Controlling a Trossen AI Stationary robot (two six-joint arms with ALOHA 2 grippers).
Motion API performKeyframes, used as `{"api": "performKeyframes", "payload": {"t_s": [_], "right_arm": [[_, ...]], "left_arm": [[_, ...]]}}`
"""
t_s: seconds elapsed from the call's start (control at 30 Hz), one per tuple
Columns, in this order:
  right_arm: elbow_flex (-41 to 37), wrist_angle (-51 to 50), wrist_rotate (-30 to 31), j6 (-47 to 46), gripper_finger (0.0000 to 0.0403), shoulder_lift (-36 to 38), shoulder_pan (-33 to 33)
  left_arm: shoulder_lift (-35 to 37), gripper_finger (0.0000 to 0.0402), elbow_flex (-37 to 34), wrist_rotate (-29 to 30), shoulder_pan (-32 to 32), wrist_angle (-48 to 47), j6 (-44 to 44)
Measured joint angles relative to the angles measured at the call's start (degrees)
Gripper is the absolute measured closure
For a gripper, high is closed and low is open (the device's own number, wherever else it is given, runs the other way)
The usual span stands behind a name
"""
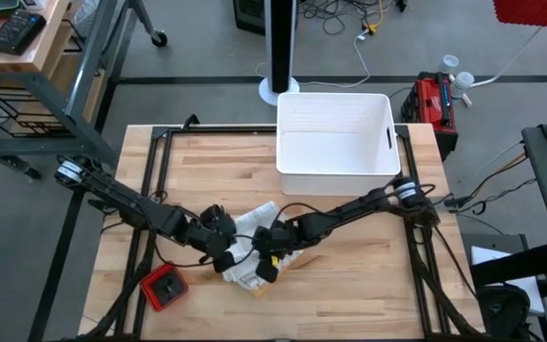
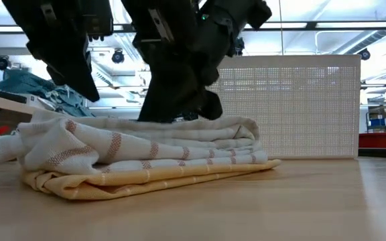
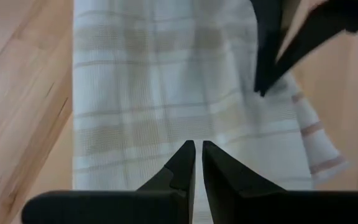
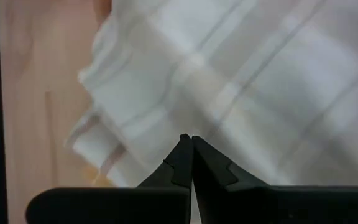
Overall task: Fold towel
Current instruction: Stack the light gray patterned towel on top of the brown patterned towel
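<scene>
The towel (image 1: 253,226) lies folded in a low stack near the table's front middle. It is white with faint tan checks and stripes (image 2: 146,150), and a yellow layer (image 2: 139,179) lies under it on the wood. My left gripper (image 3: 198,149) is shut and empty. It hovers over the stack's left part (image 1: 223,249), clear of the cloth in the low view (image 2: 89,90). My right gripper (image 4: 187,142) is shut too. It slants down over the stack's middle (image 1: 266,261), with its tips down at the towel's top layer (image 2: 176,115). My right gripper's shut fingertips stand at the towel's top surface (image 2: 186,124), slanting down from the table's right. No cloth shows between the fingers. I cannot tell whether the tips rest on the towel or stay just above it.
A white bin (image 1: 335,133) stands at the table's far right and shows behind the towel in the low view (image 2: 300,100). A red block (image 1: 164,287) sits at the front left. Black frame rails (image 1: 150,190) run along the table's sides. Bare wood lies to the front right.
</scene>
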State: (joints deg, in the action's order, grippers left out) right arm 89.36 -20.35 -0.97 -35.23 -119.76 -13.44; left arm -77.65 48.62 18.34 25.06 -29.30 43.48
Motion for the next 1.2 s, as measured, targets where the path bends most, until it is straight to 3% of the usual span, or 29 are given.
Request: {"api": "performKeyframes", "payload": {"t_s": [0.23, 0.43, 0.53, 0.7, 0.87, 1.03, 1.2], "right_arm": [[0.4, 0.1, -11.2, 2.3, 0.0403, -2.6, -0.9], [0.5, -0.4, -11.2, 2.9, 0.0403, -1.4, -1.6], [0.9, -0.4, -8.8, 2.9, 0.0403, -0.2, -1.6], [1.5, -0.5, -1.0, 3.1, 0.0403, 0.3, -1.4], [1.6, -0.5, 0.7, 3.8, 0.0403, -1.2, 0.1], [1.4, -4.8, 6.2, 1.9, 0.0403, -2.1, 1.6], [1.3, -10.0, 10.0, 1.4, 0.0403, -2.1, 3.3]], "left_arm": [[-3.0, 0.0381, -1.8, 0.2, 0.1, 0.5, -1.0], [-6.1, 0.0381, -2.5, -3.7, 0.2, 9.7, -4.5], [-7.4, 0.0381, -2.5, -7.9, 0.5, 15.6, -5.7], [-9.4, 0.0381, -2.7, -15.0, 2.1, 16.1, -4.2], [-12.7, 0.0381, -2.8, -17.2, 3.6, 16.8, -2.8], [-13.9, 0.0381, -2.6, -25.9, 4.3, 18.4, -0.9], [-12.0, 0.0381, -1.4, -26.8, 4.9, 18.0, -0.5]]}}
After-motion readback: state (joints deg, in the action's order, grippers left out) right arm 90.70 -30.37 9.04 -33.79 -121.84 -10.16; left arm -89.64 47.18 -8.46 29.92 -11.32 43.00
